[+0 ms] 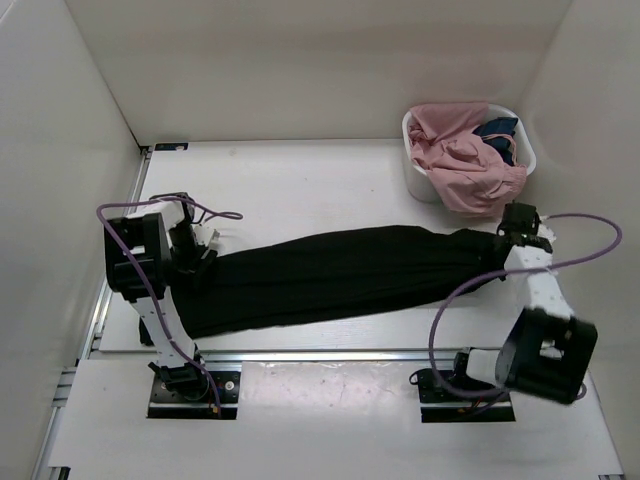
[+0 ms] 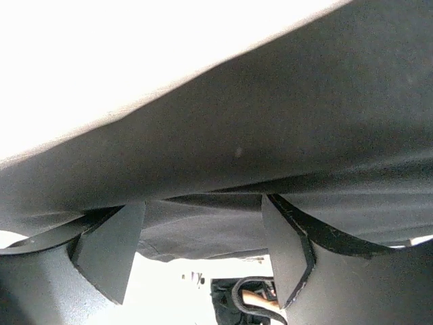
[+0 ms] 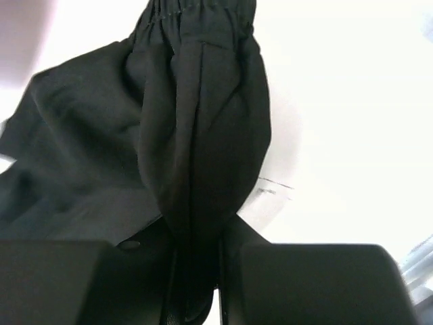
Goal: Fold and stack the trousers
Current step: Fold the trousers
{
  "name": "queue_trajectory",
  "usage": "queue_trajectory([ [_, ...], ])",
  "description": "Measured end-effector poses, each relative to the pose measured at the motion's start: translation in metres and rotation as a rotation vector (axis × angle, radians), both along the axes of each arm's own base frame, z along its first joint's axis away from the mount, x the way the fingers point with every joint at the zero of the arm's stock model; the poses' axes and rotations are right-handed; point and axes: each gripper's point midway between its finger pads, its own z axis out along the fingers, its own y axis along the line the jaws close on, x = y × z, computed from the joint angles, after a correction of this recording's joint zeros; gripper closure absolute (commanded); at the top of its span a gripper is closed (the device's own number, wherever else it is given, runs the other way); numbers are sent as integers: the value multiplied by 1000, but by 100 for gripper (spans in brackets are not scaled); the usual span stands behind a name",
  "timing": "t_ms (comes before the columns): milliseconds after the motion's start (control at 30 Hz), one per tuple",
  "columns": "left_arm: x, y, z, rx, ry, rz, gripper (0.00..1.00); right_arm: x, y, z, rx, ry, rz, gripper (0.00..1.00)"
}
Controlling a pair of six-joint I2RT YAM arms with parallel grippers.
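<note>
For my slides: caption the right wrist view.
Right gripper shut on a bunched fold of the black trousers, white table behind.

trousers (image 1: 340,275) spanning table (image 1: 300,190) middle, basket (image 1: 425,185) blocking far right

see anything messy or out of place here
The pink garment spills over the front rim of the white basket at the far right. The trousers lie stretched at a slant across the table, not yet folded.

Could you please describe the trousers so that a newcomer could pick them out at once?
On the white table, nearer than the white basket at its far right, a long strip of cloth runs left to right: the trousers. Unlike the pink garment and dark blue garment in the basket, they are black.
</note>
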Motion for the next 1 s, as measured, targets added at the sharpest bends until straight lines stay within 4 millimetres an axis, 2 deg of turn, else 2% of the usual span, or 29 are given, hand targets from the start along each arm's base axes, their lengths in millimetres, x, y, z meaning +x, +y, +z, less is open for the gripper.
queue_trajectory([
  [100, 2, -3, 2, -34, -11, 7, 18, 2, 16, 53, -201, -60, 127, 100],
  [167, 3, -1, 2, -45, -21, 17, 18, 13, 45, 85, -323, -115, 247, 100],
  [233, 3, 2, 2, -41, -26, 29, 18, 17, 94, 100, -409, -142, 408, 100],
  [300, -1, 7, 1, -25, -29, 38, 18, 14, 145, 101, -484, -123, 569, 100],
  [367, -6, 12, 0, -11, -27, 47, 18, 7, 185, 87, -574, -59, 680, 100],
  [400, -8, 14, 0, -6, -23, 51, 18, 3, 202, 78, -619, -28, 729, 100],
  [467, -12, 17, -1, 4, -16, 59, 18, -7, 224, 62, -712, 35, 807, 100],
  [533, -13, 18, -1, 7, -15, 61, 19, -17, 252, 55, -792, 53, 889, 100],
  [567, -13, 19, -1, 7, -14, 62, 20, -21, 266, 57, -815, 51, 921, 100],
  [700, -12, 20, -2, 12, 10, 62, 21, -27, 346, 72, -830, -56, 996, 100],
  [767, -12, 21, -2, 16, 27, 68, 21, -31, 378, 80, -832, -115, 1011, 100],
  [867, -12, 20, -2, 18, 38, 70, 21, -36, 402, 85, -842, -152, 1030, 100],
  [1000, -12, 20, -2, 18, 39, 70, 21, -33, 413, 81, -862, -147, 1056, 100],
])
